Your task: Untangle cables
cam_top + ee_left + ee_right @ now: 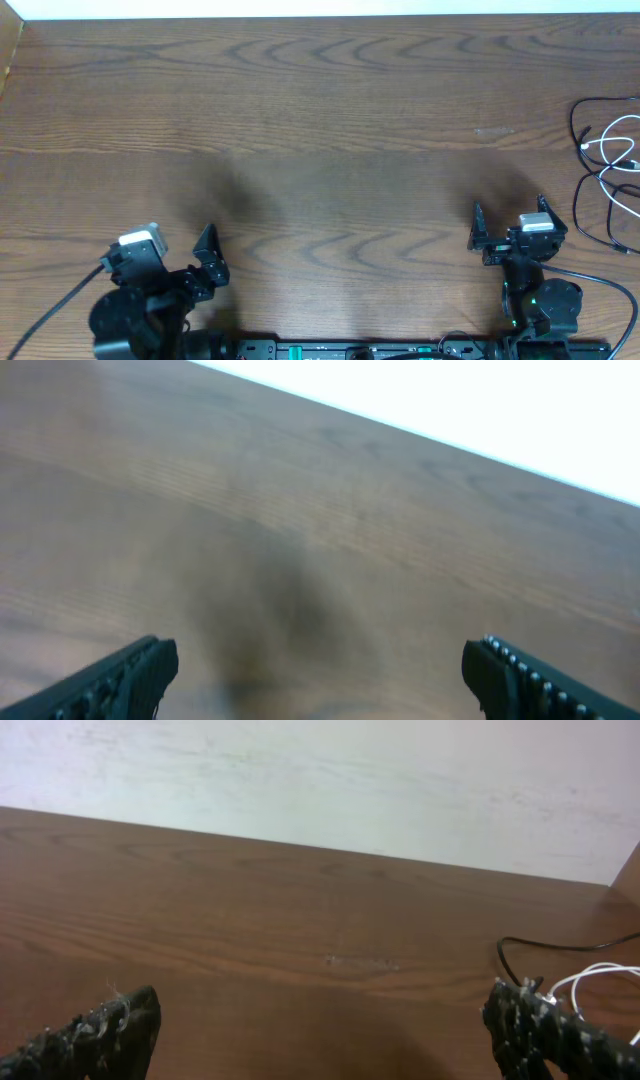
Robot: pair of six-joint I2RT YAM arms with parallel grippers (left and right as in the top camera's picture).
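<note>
A thin black cable [583, 112] and a thin white cable [618, 150] lie looped together at the table's right edge, partly cut off by the frame. Bits of both show in the right wrist view, the black cable [520, 946] and the white cable [590, 973], behind the right finger. My right gripper [508, 226] is open and empty, near the front edge, left of the cables and apart from them. My left gripper [205, 262] is open and empty at the front left, far from the cables.
The brown wooden table [320, 120] fills the view. A pale wall [320, 780] rises behind its far edge. Thicker black arm wires [45, 320] run off at the front left and front right.
</note>
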